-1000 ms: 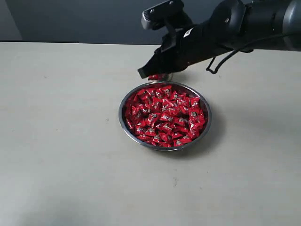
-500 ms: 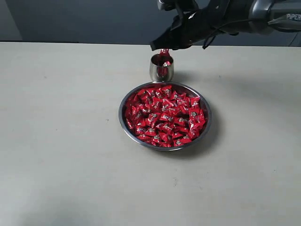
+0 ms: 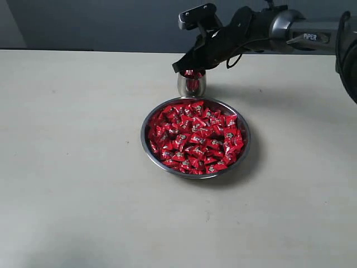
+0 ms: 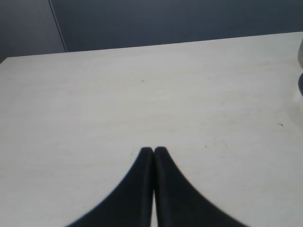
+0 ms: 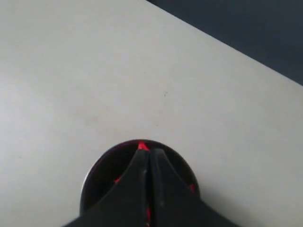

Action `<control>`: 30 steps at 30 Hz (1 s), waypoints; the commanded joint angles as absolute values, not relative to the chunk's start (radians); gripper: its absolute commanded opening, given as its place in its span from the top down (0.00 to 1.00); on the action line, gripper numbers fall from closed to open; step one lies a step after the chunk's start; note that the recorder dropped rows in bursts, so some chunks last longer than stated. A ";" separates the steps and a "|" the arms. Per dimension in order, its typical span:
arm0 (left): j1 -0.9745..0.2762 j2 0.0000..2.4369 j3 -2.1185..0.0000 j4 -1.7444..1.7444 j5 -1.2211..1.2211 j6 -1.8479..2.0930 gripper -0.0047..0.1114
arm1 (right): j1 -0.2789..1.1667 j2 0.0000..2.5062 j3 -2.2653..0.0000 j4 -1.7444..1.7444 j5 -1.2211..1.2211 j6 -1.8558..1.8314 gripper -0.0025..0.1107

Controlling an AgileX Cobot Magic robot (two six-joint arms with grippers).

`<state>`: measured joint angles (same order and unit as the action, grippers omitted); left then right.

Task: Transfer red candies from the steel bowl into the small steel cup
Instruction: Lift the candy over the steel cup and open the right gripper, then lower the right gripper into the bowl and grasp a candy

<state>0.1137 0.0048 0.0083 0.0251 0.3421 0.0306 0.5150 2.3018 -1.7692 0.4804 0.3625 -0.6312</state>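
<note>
Right pincer is closed on one red candy at the mouth of the small steel cup. The cup is set just beside the steel bowl, which is filled with red candies. Left pincer is closed, empty.

My right pincer and its red candy cover the small steel cup's mouth; the steel bowl stands just beside, with bench open elsewhere.
</note>
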 commanded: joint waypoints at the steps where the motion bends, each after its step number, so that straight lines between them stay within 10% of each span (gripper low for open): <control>1: 0.108 0.000 0.000 0.027 0.337 0.029 0.96 | 0.500 2.297 -1.780 0.474 0.373 -0.635 0.96; 9: 0.108 0.000 0.000 0.027 0.337 0.029 0.96 | 0.498 2.244 -1.780 0.460 0.438 -0.629 0.60; 19: 0.108 0.000 0.000 0.027 0.337 0.029 0.96 | 0.476 2.077 -1.772 0.413 0.712 -0.597 0.81; 30: 0.108 0.000 0.000 0.027 0.337 0.029 0.96 | 0.450 1.817 -1.305 0.435 0.584 -0.605 0.82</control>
